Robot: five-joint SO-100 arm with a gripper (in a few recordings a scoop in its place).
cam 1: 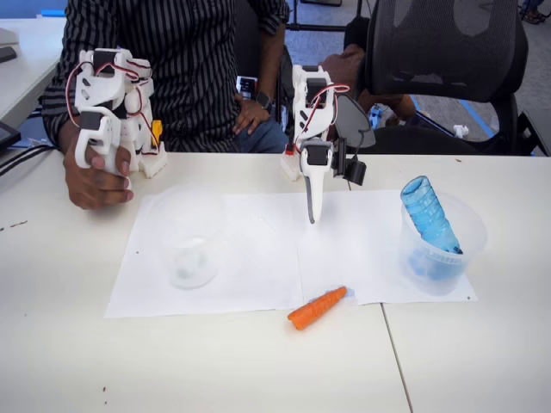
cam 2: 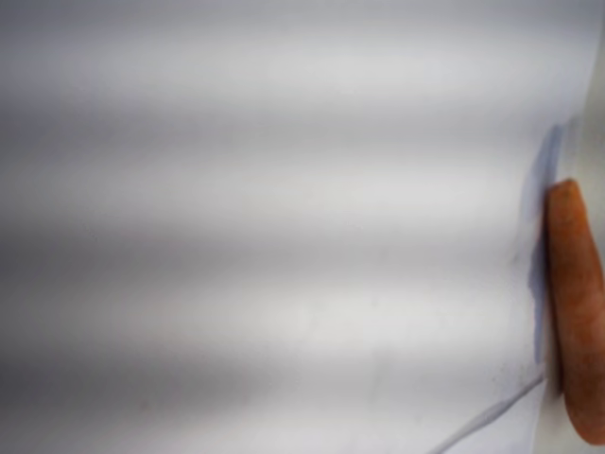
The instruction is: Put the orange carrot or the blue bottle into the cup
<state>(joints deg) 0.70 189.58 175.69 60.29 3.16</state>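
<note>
The orange carrot [cam 1: 317, 308] lies on the table at the front edge of the white paper, thick end towards the front; in the wrist view the carrot [cam 2: 577, 303] is a blurred orange shape at the right edge. The cup [cam 1: 190, 243] stands upright on the paper at the left with nothing in it. The blue bottle [cam 1: 428, 215] leans inside another clear cup [cam 1: 448, 258] at the right. My gripper [cam 1: 313, 211] hangs tip-down over the middle of the paper, behind the carrot and between the two cups. Its jaws lie together, holding nothing.
White paper sheets [cam 1: 258, 258] cover the middle of the table. A person in a striped shirt [cam 1: 172, 52] sits behind the table. A black office chair [cam 1: 448, 60] stands at the back right.
</note>
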